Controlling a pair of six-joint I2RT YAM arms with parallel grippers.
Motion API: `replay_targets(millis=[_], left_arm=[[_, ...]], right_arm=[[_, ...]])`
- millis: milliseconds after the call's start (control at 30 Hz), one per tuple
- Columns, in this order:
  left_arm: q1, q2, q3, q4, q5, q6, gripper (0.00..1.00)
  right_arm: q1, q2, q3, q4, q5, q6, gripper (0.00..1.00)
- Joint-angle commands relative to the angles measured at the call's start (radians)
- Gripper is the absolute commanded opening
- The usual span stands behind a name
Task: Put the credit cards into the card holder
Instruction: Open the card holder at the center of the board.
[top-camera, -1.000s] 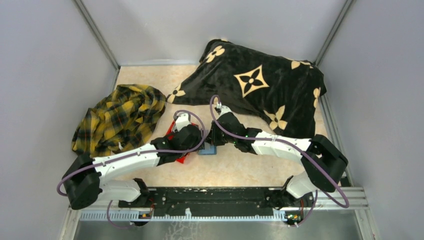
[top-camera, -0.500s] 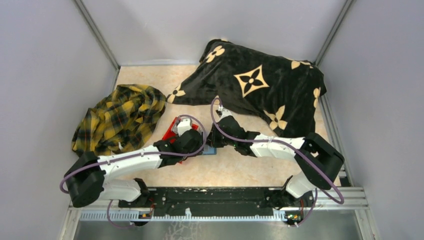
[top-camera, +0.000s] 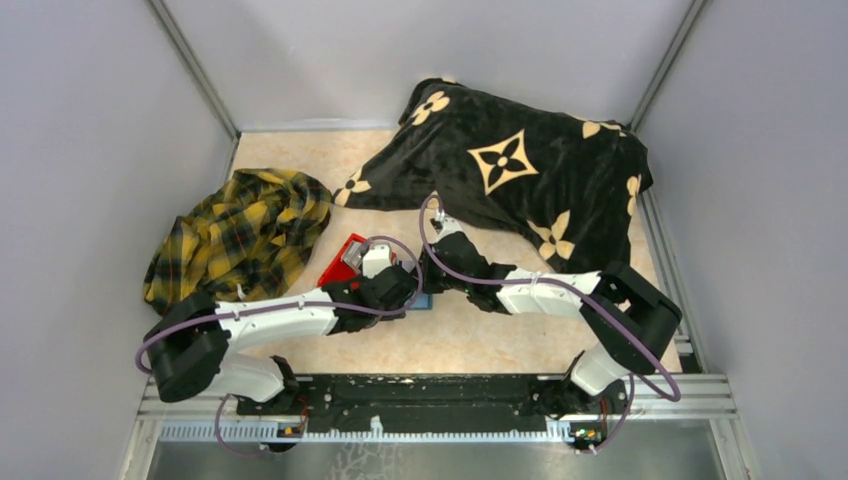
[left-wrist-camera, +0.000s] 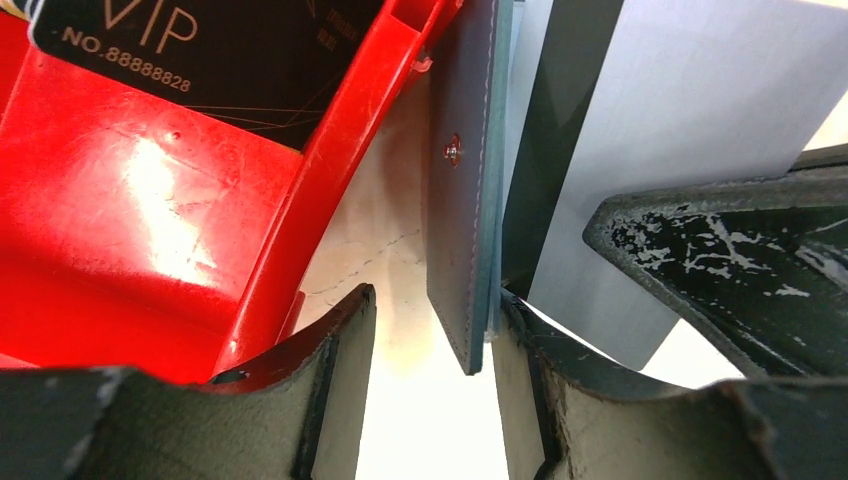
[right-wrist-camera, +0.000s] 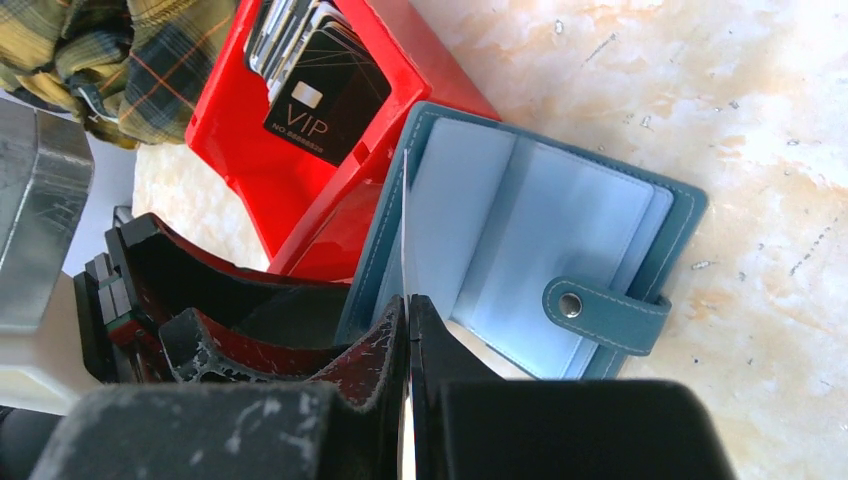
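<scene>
**Thin, slick and nearly home**

The credit card (left-wrist-camera: 680, 120) looks light, stiff and slippery, so hold it by one edge. Your right gripper (right-wrist-camera: 408, 305) is pressed together on it, and the card holder (right-wrist-camera: 560, 230) lies open just beyond its fingertips. Your left gripper (left-wrist-camera: 431, 330) stands spread astride the holder's cover.

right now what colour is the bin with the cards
Red; the bin shows best in the right wrist view.

Bright, even overhead light — white glare on the red bin (left-wrist-camera: 160, 215); wrist views blur toward their lower edges.
</scene>
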Motion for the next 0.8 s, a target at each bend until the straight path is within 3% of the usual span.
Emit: replay_targets(millis=[0,467,767], left_arm=[[-0.014,0.000,0.039,-0.019,-0.082,-0.035,0.53],[-0.086,0.070,0.078,-0.001,-0.300,-0.133,0.51],[-0.136,0.065,0.069,-0.042,-0.429,-0.215,0.32]], right_arm=[[0.015,-0.001,-0.004,0.090,-0.039,0.016,0.00],[0.012,-0.001,-0.032,0.090,-0.033,0.011,0.00],[-0.002,-0.006,-0.051,0.096,-0.042,0.007,0.00]])
